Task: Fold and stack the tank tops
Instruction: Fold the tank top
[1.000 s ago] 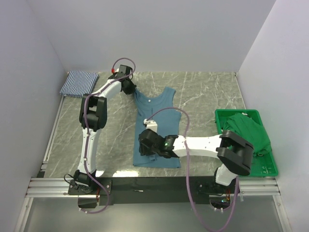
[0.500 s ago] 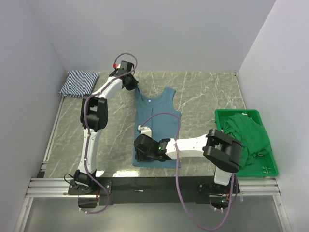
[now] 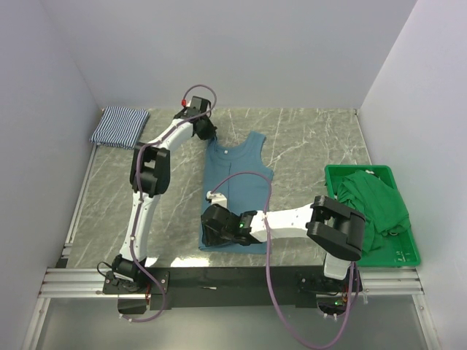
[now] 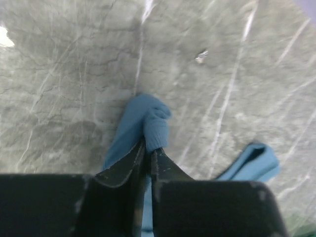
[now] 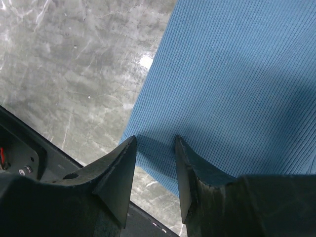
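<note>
A grey, white-veined marbled counter (image 3: 314,138) lies between plain white walls (image 3: 255,51). A green plastic crate (image 3: 406,255) sits at its right near corner, with a heap of darker green cloth (image 3: 376,200) inside it. An aluminium rail (image 3: 241,286) runs along the near edge.

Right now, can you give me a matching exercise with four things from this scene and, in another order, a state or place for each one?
Things:
1. striped tank top
2. teal tank top
3. left gripper
4. right gripper

States or places:
A. open over a bottom hem
B. folded at the far left corner
C. shut on a shoulder strap
D. spread flat in the middle

Pairs: 1-B, 2-D, 3-C, 4-A
</note>
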